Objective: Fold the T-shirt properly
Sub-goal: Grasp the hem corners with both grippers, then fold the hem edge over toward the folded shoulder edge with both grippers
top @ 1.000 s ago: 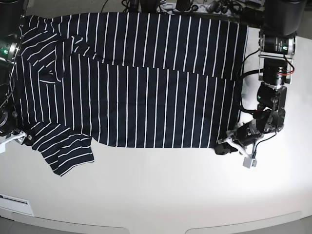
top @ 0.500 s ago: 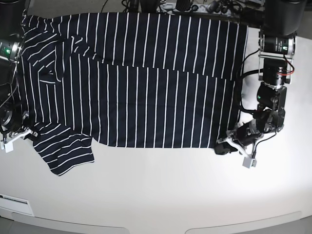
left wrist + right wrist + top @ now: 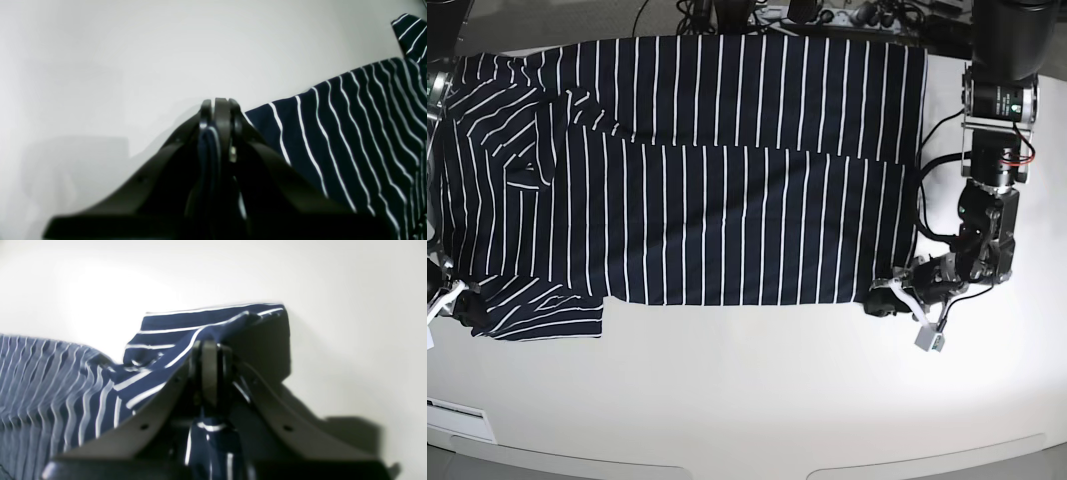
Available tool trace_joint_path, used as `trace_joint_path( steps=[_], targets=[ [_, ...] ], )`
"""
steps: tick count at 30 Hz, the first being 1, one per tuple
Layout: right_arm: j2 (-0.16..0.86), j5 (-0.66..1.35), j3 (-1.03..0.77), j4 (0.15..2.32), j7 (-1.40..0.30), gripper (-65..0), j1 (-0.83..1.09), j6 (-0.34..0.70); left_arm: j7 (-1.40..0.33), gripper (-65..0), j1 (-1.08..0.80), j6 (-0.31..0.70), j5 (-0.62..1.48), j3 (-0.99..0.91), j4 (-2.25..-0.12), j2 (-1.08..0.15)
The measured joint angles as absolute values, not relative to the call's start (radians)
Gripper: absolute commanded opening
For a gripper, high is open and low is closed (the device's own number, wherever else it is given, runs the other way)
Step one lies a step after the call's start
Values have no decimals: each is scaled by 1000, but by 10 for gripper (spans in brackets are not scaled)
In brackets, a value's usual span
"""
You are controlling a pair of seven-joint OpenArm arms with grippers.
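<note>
You have one T-shirt (image 3: 707, 170) spread on one white surface (image 3: 747, 390). You have two arms in the base view, one at each side edge. Each arm carries one gripper: one left gripper (image 3: 882, 300) and one right gripper (image 3: 459, 303). Each gripper has two jaws, four jaws in total. One sleeve (image 3: 537, 312) shows at the shirt's near corner. One white label (image 3: 457, 410) lies at the surface's near edge.

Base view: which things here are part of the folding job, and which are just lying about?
Job:
T-shirt
left gripper, shut on its hem corner
right gripper, shut on its sleeve edge

Lying about:
cables past the table's far edge
white label at the near-left corner
</note>
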State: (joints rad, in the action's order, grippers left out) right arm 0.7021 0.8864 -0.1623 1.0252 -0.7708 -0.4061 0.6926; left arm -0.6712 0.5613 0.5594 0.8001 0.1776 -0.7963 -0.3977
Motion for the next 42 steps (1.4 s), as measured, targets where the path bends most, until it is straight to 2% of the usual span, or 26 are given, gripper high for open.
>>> trace_joint_path(
  steps=[6, 8, 14, 24, 28, 32, 35, 42],
  targets=[
    [742, 871, -160, 1193, -772, -650, -299, 697, -712, -650, 640, 552, 754, 183, -784, -430],
    [748, 871, -160, 1214, -770, -650, -282, 698, -747, -650, 669, 585, 760, 182, -785, -432],
    [798, 872, -160, 1254, -773, -650, -195, 698, -957, -650, 678, 684, 1001, 183, -788, -463],
    [819, 954, -160, 1282, -905, -650, -184, 697, -1304, -650, 676, 686, 1466, 183, -785, -554],
    [820, 987, -160, 1282, -966, -650, -184, 697, -1341, -650, 673, 686, 1459, 183, -786, -585],
    [832, 1131, -160, 1282, -1058, -650, -184, 697, -1364, -650, 673, 686, 1459, 184, -786, -581],
    [852, 1159, -160, 1282, -1122, -650, -185, 697, -1381, -650, 667, 686, 1459, 214, -786, -583],
    [852, 1203, -160, 1285, -1121, -650, -123, 696, -1390, -650, 662, 686, 1460, 330, -839, -581]
  ],
)
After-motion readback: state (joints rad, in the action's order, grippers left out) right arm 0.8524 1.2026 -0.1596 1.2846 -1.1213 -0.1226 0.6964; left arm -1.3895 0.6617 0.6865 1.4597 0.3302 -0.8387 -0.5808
